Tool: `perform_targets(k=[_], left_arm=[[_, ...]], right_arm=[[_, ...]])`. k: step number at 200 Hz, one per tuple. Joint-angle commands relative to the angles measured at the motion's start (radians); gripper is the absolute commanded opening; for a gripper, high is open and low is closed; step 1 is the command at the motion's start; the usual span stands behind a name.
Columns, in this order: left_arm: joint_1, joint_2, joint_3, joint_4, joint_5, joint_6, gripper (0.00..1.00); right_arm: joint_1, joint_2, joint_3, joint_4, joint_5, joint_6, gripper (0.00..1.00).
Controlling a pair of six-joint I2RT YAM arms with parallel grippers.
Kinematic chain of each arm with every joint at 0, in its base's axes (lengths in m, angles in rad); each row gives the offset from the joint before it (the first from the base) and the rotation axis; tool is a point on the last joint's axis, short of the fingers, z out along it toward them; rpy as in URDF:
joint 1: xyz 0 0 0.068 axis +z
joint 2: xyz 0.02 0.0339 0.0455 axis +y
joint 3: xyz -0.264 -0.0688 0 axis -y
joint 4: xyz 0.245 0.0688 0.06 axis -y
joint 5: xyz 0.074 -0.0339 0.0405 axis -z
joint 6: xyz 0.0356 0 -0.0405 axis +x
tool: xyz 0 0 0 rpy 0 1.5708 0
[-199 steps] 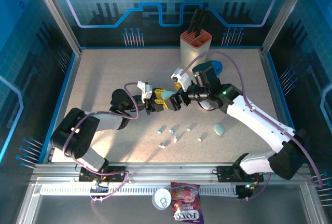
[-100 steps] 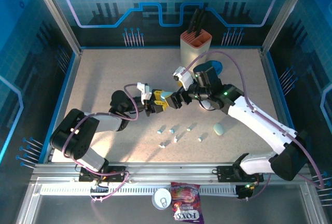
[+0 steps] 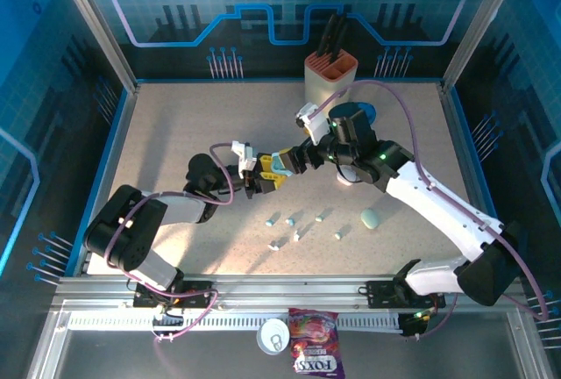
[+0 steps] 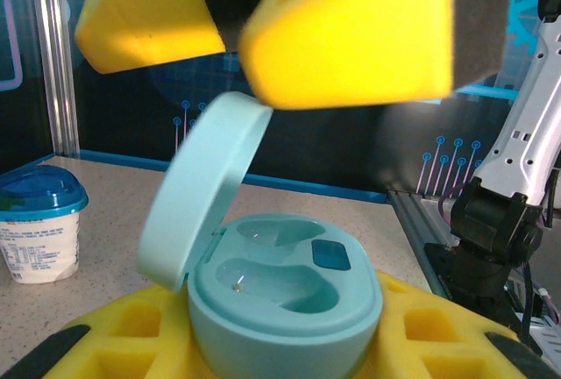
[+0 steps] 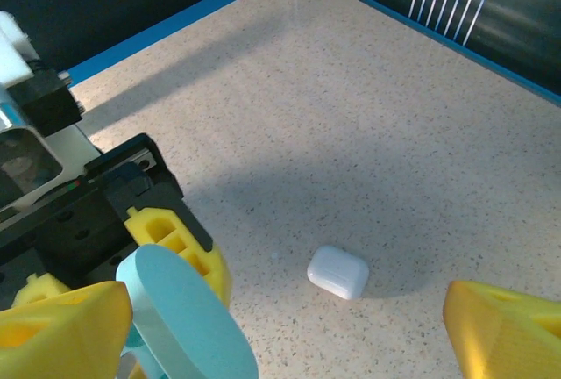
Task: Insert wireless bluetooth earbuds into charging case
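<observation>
My left gripper [image 3: 268, 174] [image 4: 280, 348] is shut on a pale blue charging case [image 3: 280, 165] [image 4: 285, 296]. Its lid [image 4: 206, 182] [image 5: 184, 322] stands open and both sockets are bare. My right gripper [image 3: 296, 159] [image 5: 280, 344] hangs open right above the case, one yellow finger [image 5: 61, 331] beside the lid and nothing between the fingers. Its fingers [image 4: 351, 32] loom over the case in the left wrist view. Several tiny earbuds, white [image 3: 296, 235] and pale blue [image 3: 290, 219], lie scattered on the table in front of both grippers.
A second pale blue case [image 3: 371, 218] lies shut to the right of the earbuds. A small white case [image 5: 337, 272] rests on the table under the right gripper. A knife block [image 3: 330, 76] and a blue-lidded cup [image 3: 365, 114] [image 4: 39, 221] stand at the back.
My right gripper has shifted back and slightly up, closing in above the case. The left gripper has held the case almost still.
</observation>
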Motion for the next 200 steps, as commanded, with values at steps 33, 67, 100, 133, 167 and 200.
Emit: perform_targets(k=[33,67,100,133,167,200], left_arm=[[-0.007,-0.023,0.006,0.05,0.016,0.022,0.33],[-0.006,-0.022,0.003,0.051,0.003,0.023,0.33],[0.0,-0.019,-0.004,0.051,-0.022,0.043,0.33],[0.006,-0.021,-0.002,0.051,-0.056,0.063,0.34],[0.006,-0.032,0.004,0.051,-0.08,0.061,0.32],[0.006,-0.046,0.006,0.051,-0.088,0.056,0.29]], right_arm=[[-0.011,-0.067,-0.058,0.108,0.034,0.023,0.91],[-0.016,-0.121,-0.113,0.143,0.05,0.054,0.9],[-0.031,-0.169,-0.152,0.131,0.031,0.15,0.88],[-0.055,-0.218,-0.232,0.077,0.082,0.29,0.86],[-0.08,-0.282,-0.389,0.112,0.01,0.403,0.86],[-0.089,-0.281,-0.515,0.151,-0.051,0.547,0.83]])
